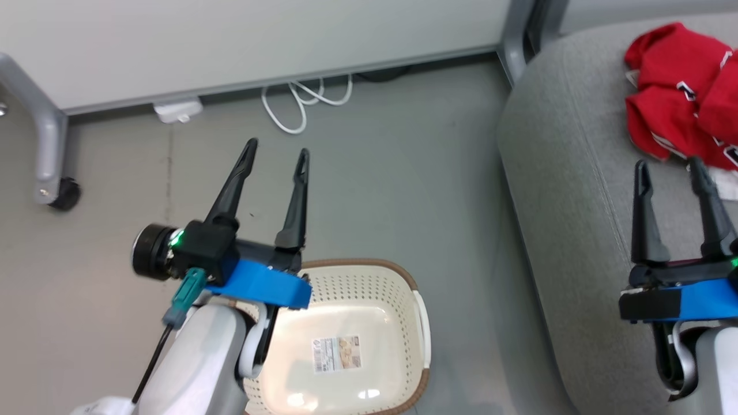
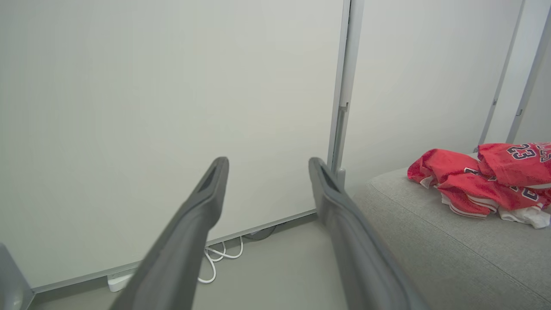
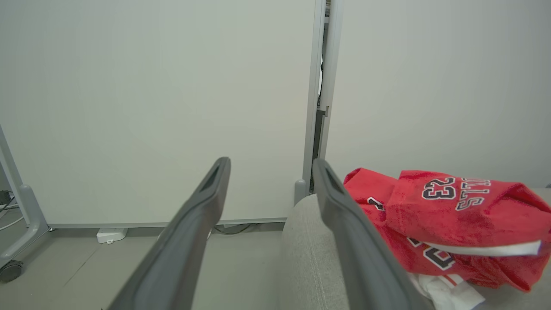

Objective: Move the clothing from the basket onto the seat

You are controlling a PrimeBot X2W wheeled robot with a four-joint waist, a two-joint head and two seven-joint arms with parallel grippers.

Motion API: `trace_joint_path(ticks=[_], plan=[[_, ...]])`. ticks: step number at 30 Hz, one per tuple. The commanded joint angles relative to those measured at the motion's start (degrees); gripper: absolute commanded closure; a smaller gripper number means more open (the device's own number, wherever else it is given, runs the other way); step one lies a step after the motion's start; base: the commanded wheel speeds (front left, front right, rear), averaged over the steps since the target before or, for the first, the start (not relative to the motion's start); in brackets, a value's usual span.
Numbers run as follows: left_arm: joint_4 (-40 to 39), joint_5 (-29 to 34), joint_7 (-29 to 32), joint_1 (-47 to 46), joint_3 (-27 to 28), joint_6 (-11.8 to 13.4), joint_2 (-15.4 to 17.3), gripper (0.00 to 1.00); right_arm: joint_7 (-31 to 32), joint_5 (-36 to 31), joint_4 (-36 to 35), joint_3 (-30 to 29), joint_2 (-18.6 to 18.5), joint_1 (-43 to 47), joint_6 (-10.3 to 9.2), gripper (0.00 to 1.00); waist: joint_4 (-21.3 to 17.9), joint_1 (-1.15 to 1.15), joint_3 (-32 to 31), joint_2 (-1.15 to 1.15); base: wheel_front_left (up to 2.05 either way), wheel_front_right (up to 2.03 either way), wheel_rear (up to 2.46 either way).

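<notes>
Left hand (image 1: 278,147) and right hand (image 1: 667,163) — 2 dark fingers (image 1: 230,190) each, blue brackets (image 1: 265,285), white forearms (image 1: 196,357).

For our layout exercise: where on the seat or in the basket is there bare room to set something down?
Free: the seat, its grey stretch between the left edge and the clothing; the basket floor, bare except a sticker label. Crowded: the seat's far right, under the red heap.

both arms raised, left gripper (image 1: 277,154) and right gripper (image 1: 669,168) spread apart, holding nothing
</notes>
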Motion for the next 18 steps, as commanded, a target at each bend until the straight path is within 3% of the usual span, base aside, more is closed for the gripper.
trace_joint_path(ticks=[1, 18], plan=[[-0.62, 0.60, -0.15, 1.42, 1.22, -0.22, -0.28, 0.00, -0.07, -0.16, -0.03, 0.32, 0.37, 1.25, 0.01, 0.00, 2.44, 0.01, -2.77, 0.00, 0.00, 0.00, 0.00], [-5.57, 6.88, -0.15, 17.04, 18.29, -5.37, -4.45, 0.00, -0.06, -1.54, 0.87, 2.57, 2.98, 8.27, 0.01, 0.00, 5.89, 0.01, -9.72, 0.00, 0.00, 0.00, 0.00]])
